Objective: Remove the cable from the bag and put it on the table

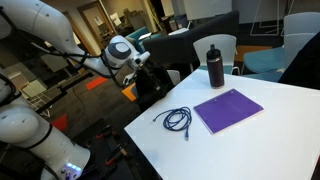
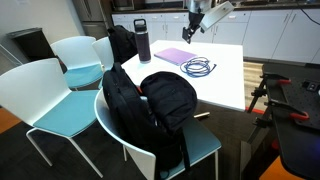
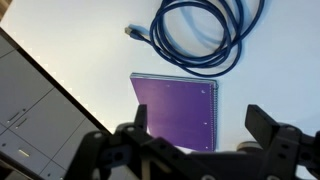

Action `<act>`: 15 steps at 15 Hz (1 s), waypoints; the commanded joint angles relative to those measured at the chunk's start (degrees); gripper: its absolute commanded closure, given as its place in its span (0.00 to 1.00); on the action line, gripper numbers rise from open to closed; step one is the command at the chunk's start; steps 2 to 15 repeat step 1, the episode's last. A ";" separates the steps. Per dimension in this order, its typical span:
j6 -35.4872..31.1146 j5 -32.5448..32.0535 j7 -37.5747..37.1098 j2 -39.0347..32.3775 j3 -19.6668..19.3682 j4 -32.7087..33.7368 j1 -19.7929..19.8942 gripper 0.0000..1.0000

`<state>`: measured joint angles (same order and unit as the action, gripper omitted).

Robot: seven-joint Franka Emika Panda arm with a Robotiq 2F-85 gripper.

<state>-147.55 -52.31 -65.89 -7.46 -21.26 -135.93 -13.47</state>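
White bench [image 1: 275, 140], mostly bare; the cable [image 1: 178, 120] is already out of the bag and lies flat on the top in loose dark blue loops; it's just beside a purple notebook [image 1: 228, 108], on the side toward the bench corner nearest that camera, and the two look apart rather than touching.

From the wrist view the cable [image 3: 200, 40] is a rough coil with one plug end poking out toward the bench edge; the notebook [image 3: 175, 112] sits right next to it.

The pincer [image 3: 198, 118] is spread wide with nothing between the fingers [image 3: 140, 125]; it hangs over the notebook, clear of everything; in an exterior view the pincer [image 2: 195, 22] is up in the air above the far edge of the bench.

A dark bottle [image 1: 215, 66] stands upright near the far edge, well apart from the cable; the bag [image 2: 123, 45] is black and sits off the bench, just beside the corner where the bottle is; more black backpacks [image 2: 165, 100] are on a teal chair [image 2: 205, 145] at the near edge.
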 commanded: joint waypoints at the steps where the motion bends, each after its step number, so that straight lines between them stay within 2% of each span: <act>1: -4.05 -2.88 -3.51 7.40 6.37 -6.04 7.55 0.00; 15: -4.05 -2.88 -3.51 7.40 6.37 -6.04 7.55 0.00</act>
